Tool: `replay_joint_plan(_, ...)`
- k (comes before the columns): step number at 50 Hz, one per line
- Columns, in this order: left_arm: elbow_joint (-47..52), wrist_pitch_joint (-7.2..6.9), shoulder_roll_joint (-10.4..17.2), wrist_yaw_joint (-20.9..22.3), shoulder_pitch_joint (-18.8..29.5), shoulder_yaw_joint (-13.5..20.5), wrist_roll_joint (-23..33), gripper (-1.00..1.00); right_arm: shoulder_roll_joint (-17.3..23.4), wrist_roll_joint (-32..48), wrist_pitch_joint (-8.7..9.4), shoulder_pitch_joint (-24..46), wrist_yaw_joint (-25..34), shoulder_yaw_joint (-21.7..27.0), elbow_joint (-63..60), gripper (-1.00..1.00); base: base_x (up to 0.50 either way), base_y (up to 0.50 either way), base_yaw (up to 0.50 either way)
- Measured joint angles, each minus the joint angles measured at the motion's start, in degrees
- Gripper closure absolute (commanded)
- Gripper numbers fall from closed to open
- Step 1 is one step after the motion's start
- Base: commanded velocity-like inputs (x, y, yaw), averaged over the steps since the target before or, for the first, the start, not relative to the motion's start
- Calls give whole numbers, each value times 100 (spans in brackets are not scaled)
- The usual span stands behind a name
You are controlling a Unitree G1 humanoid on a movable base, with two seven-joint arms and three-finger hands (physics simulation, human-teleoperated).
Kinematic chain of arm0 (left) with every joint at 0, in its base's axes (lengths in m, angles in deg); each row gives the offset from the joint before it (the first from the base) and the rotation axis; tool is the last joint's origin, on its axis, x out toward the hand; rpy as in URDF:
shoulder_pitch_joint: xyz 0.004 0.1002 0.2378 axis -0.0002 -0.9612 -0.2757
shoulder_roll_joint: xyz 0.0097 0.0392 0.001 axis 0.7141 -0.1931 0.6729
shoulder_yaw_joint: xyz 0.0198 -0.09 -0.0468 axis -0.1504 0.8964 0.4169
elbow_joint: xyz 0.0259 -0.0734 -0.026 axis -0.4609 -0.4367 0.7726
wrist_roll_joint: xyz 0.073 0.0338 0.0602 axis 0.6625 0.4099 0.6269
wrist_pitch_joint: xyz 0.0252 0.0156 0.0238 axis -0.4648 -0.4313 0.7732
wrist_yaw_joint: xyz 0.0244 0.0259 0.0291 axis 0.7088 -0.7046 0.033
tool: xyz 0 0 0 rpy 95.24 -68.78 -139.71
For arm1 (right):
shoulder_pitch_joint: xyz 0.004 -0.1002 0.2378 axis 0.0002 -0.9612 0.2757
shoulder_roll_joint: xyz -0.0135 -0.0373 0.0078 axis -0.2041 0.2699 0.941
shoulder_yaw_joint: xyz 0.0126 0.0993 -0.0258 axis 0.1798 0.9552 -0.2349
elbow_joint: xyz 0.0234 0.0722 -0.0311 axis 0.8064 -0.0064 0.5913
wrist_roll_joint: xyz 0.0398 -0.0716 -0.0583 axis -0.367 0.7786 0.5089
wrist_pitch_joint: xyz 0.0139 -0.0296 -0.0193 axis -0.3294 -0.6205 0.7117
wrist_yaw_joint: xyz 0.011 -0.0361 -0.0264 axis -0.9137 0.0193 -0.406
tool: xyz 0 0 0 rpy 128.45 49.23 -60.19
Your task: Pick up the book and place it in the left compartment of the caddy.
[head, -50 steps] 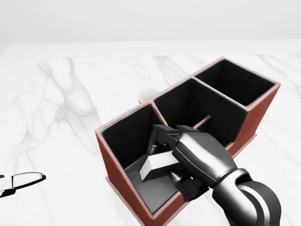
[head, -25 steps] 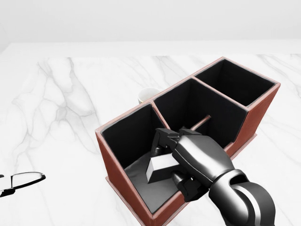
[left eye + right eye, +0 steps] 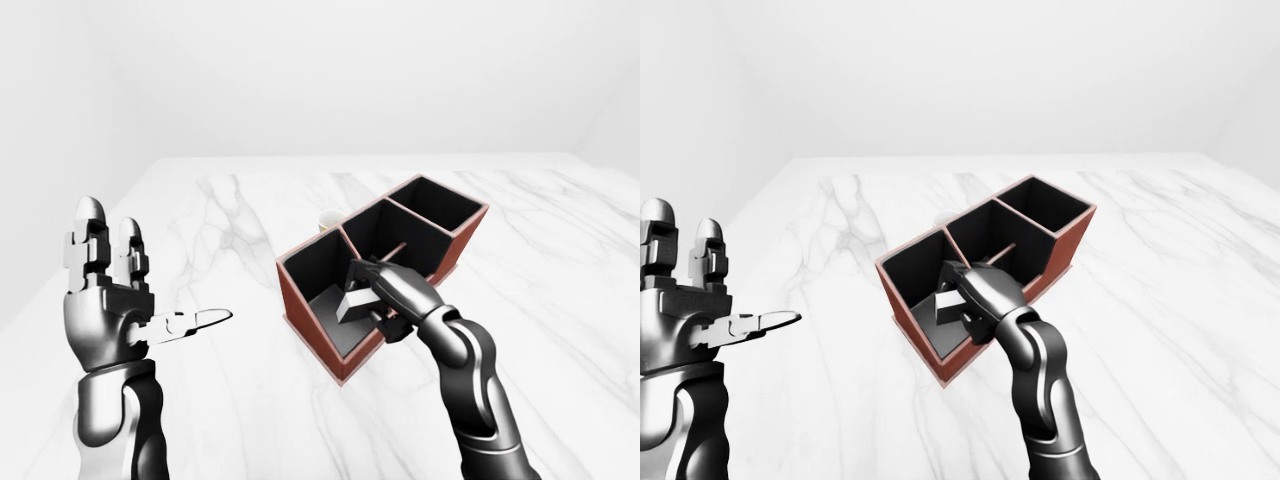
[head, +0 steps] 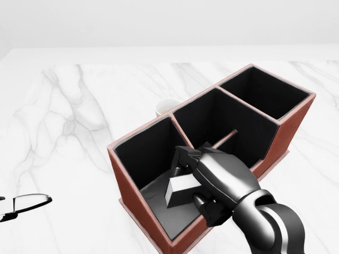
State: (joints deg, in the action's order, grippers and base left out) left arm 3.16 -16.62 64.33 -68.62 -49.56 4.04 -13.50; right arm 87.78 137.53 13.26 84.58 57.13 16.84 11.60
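My right hand [image 4: 198, 182] is reaching down and forward from the lower right of the head view, my forearm angling up behind it. Its fingers [image 4: 183, 159] are curling round a grey block, gripping it from above and the side. My left hand [image 3: 105, 300] is standing upright at the left of the left-eye view, palm open, two fingers pointing straight up and the thumb sticking out sideways, holding nothing.
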Motion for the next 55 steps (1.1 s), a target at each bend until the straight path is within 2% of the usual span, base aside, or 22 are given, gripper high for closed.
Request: replay_joint_plan(55,-4,0,4,18,4,12,-6,-100,-112,-1,0,208,0,-83,913,100,0,0,0)
